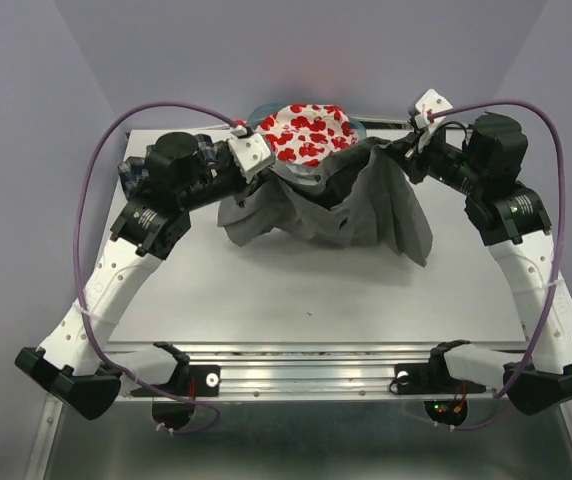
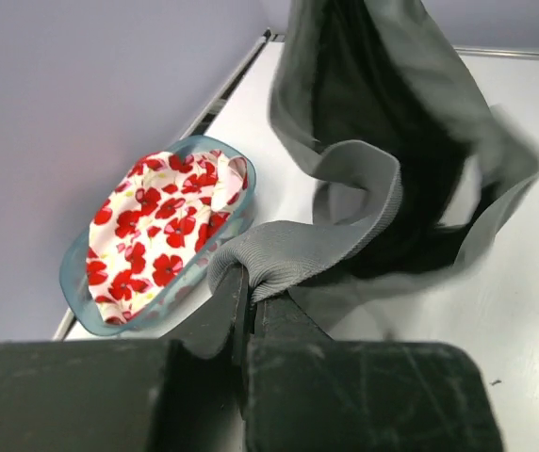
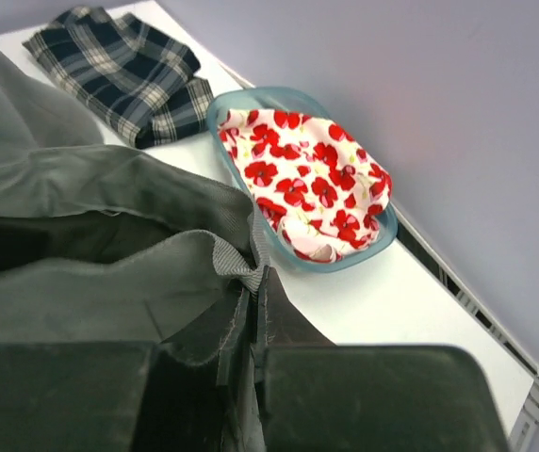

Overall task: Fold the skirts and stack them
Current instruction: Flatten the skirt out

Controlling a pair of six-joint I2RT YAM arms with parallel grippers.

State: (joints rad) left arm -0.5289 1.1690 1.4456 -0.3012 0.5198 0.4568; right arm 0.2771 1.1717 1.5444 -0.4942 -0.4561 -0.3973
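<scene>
The grey pleated skirt (image 1: 356, 205) hangs slack between both grippers over the back middle of the table, its hem clear of the surface. My left gripper (image 1: 266, 165) is shut on its ribbed waistband (image 2: 288, 250). My right gripper (image 1: 391, 148) is shut on the waistband's other end (image 3: 236, 264). The white skirt with red print (image 1: 306, 135) lies in the teal basket (image 2: 72, 292) behind the grey one. The plaid skirt (image 3: 123, 71) lies folded at the back left, mostly hidden under my left arm in the top view (image 1: 131, 178).
The teal basket (image 3: 215, 118) stands against the table's back edge, next to the wall. The table's metal front rail (image 1: 306, 375) runs between the arm bases.
</scene>
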